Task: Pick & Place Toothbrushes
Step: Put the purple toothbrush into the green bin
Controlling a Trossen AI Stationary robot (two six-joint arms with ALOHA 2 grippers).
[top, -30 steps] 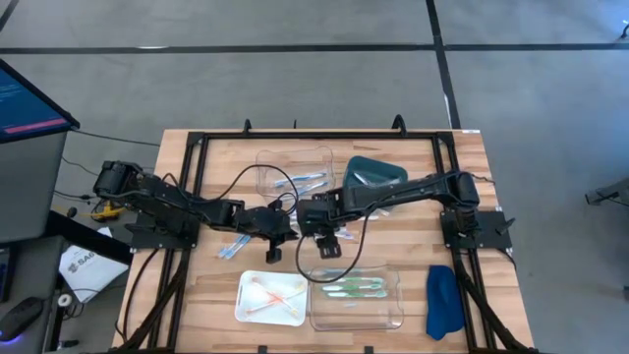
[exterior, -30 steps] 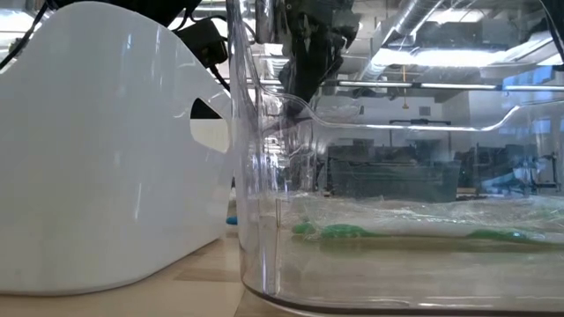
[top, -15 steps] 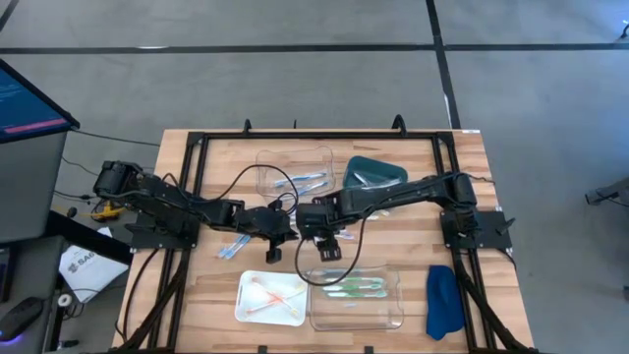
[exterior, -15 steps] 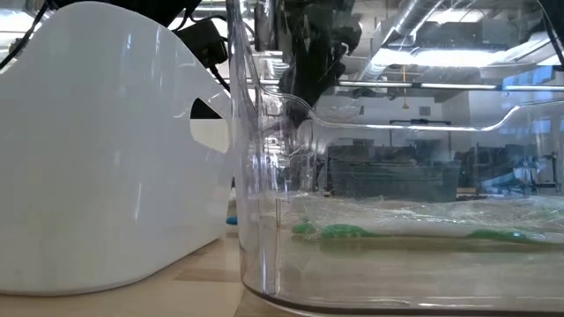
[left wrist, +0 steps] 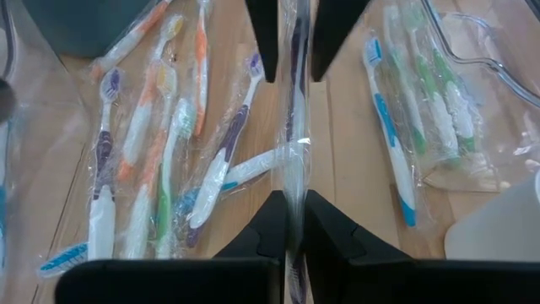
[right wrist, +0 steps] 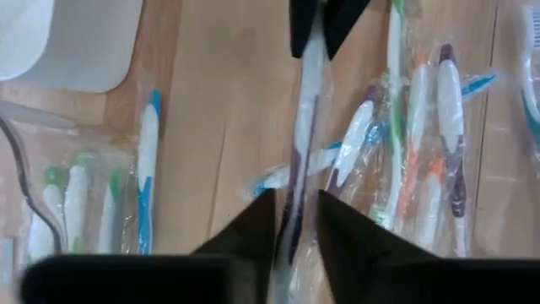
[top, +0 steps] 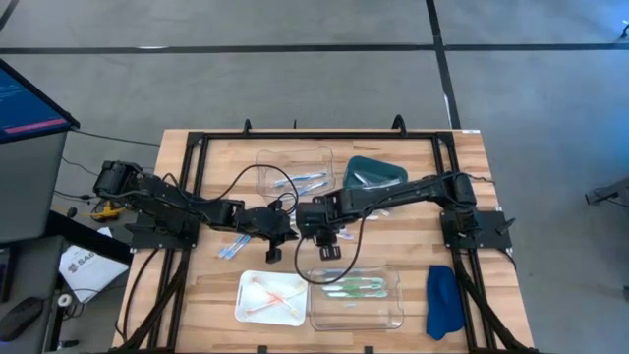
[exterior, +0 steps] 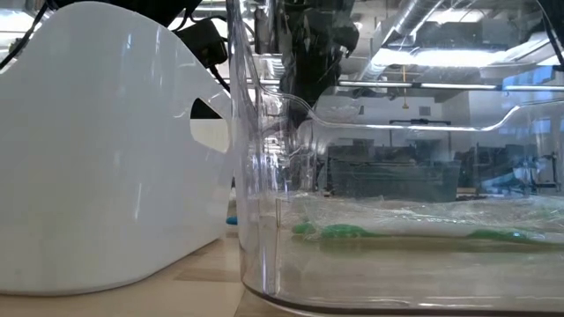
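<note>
left end effector (left wrist: 287, 135) gripping one wrapped purple toothbrush (left wrist: 292, 101), right one still closing on it, mid-table

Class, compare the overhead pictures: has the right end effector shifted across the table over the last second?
No: the right end effector has stayed in place beside the left end effector.

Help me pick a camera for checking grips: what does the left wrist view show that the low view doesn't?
Left wrist only: the purple brush, the left gripper shut on it, the right gripper at its far end, and the loose pile. Low only: the room behind the table. Both: the green brushes in the clear tray, and the white tray.
</note>
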